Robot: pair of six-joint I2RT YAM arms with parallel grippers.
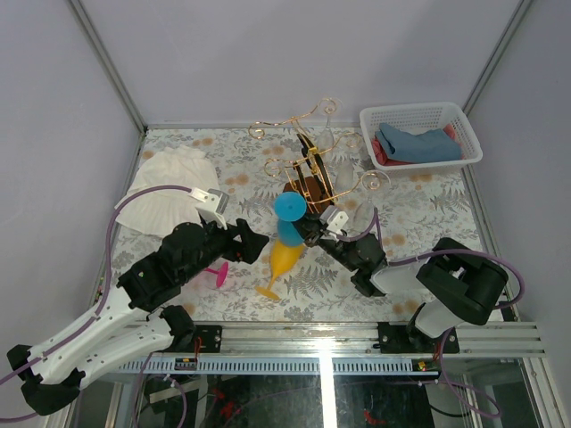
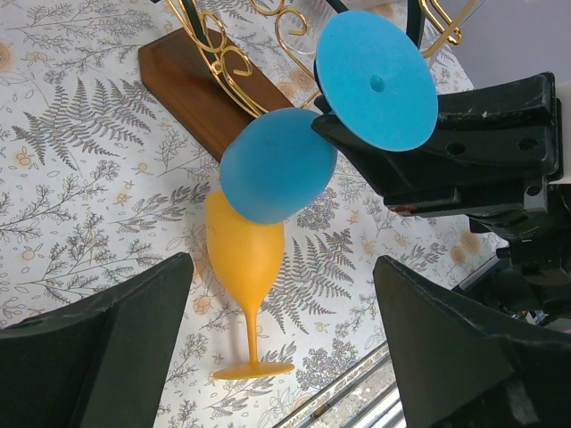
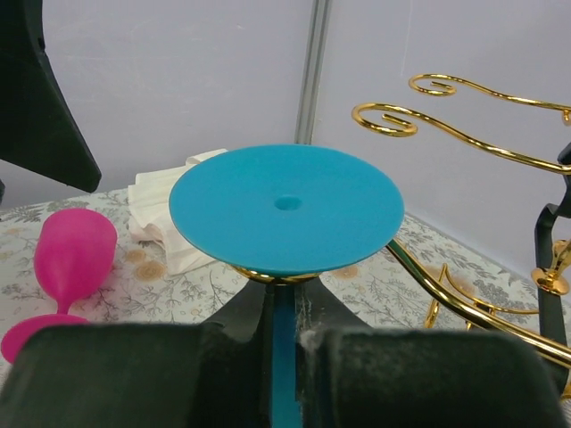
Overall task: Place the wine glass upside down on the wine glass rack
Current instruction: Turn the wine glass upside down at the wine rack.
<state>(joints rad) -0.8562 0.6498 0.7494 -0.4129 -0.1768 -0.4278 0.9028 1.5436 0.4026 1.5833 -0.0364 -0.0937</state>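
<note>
The right tool (image 3: 284, 308) is clamped on the stem of the blue wine glass (image 3: 285, 203), foot up, just beside the wine glass rack (image 1: 312, 178). It looks mid-hanging. Next, I'd say, comes sliding the stem along a gold wire arm (image 3: 446, 89). The left tool (image 1: 252, 242) gapes wide, empty.

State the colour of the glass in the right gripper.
Blue wine glass, clearest in the left wrist view.

No legible text, labels, brands or numbers anywhere.
</note>
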